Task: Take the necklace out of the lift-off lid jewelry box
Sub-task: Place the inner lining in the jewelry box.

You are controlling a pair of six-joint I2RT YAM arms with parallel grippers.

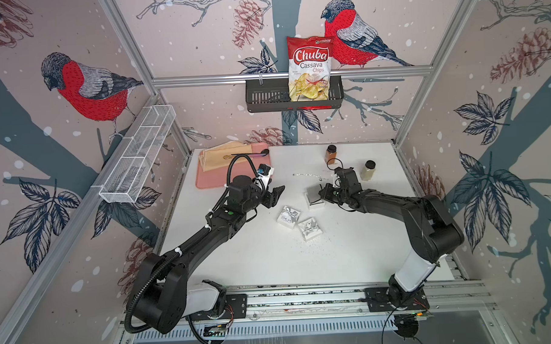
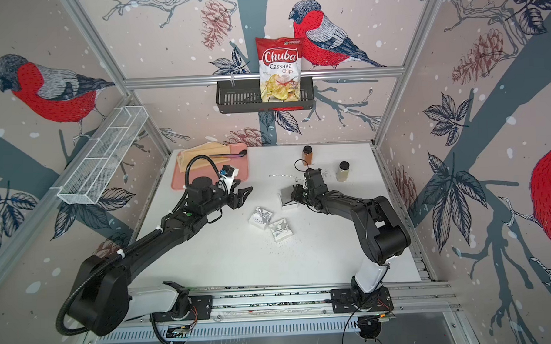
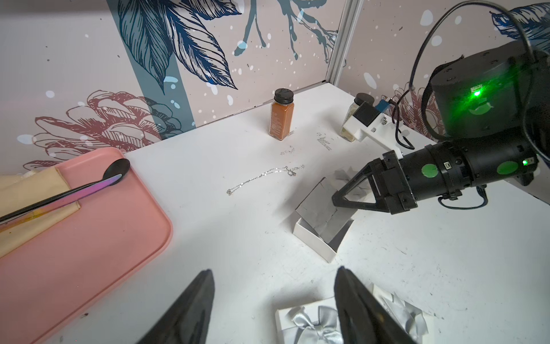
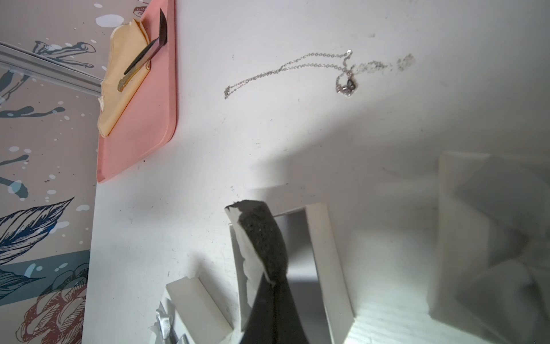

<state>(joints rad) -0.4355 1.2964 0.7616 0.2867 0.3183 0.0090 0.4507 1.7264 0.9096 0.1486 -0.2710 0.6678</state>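
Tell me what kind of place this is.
Most likely a robot lab test cell, not a home: an aluminium frame holds bird-print wall panels around a white table, and the left arm and right arm are mounted on a rail at its edge.

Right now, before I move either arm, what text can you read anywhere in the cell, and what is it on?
"Chuba": large logo on the chip bag standing in the black basket.
"Cassava Chips": same bag, under the logo.
Small print on the bag: too small to read.
Label on the orange spice jar: blurred, unreadable.
Print on the white ribboned box: too small to read.
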